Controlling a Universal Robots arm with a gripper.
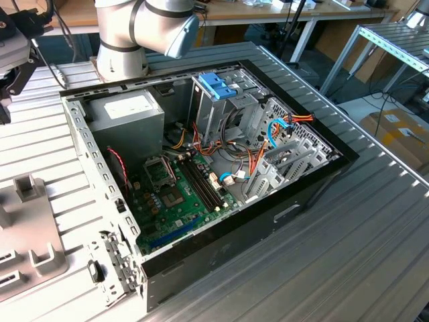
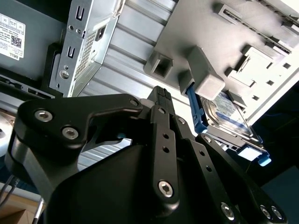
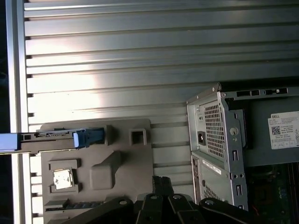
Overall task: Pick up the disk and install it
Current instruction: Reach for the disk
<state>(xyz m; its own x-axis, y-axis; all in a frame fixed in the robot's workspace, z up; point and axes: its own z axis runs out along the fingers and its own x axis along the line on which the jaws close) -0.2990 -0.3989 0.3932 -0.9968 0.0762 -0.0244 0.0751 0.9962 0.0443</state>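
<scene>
Hovering over a ribbed metal table [image 3: 140, 46], a black robot claw [image 2: 161, 98] hangs above a grey moulded holder [image 3: 135, 163] that lies flat near one edge of the table. The claw is closed; it touches nothing.

The disk [image 2: 229, 109], a flat silver-grey hard drive with a white and blue label, stands on its long edge in a slot along one edge of the holder. A blue rail [image 2: 193, 105] is clipped to its side. In the first wrist view the disk is seen edge-on as a thin strip. Its long axis runs parallel to the table's grooves, and one end sticks out past the holder's corner toward the table's edge.

The claw is apart from the disk, over the part of the holder nearer the open computer case [image 3: 224, 140]. The disk lies beyond the claw, on the side away from the case.

In the exterior view the case lies open in the middle of the table, with the holder at the exterior view's left by the table's edge. The arm [image 1: 147, 27] rises at the far edge. The disk is not yet in the case.
</scene>
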